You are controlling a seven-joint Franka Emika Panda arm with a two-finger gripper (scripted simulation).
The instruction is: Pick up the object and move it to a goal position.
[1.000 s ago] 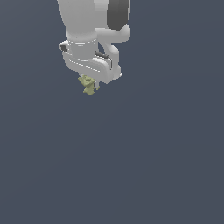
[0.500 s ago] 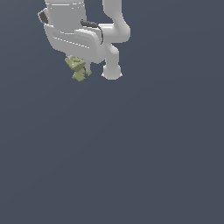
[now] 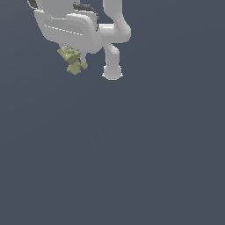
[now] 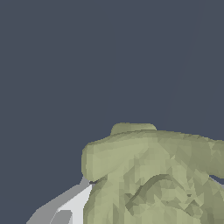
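My gripper point(image 3: 74, 52) carries the olive-green object point(image 3: 73, 61) at eleven o'clock in the exterior view.

My fingers are clamped on the knobbly lump, which hangs below my white hand, clear of the dark grey floor point(image 3: 132, 154). In the wrist view the object point(image 4: 157, 179) fills the lower right, one finger point(image 4: 72, 205) beside it.

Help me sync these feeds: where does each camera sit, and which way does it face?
Exterior view: off the arm, facing the plain grey scene; shows the arm, the end effector and the object under it.
Wrist view: on the wrist, close behind the object; one finger shows.
Shared: the object and grey background.
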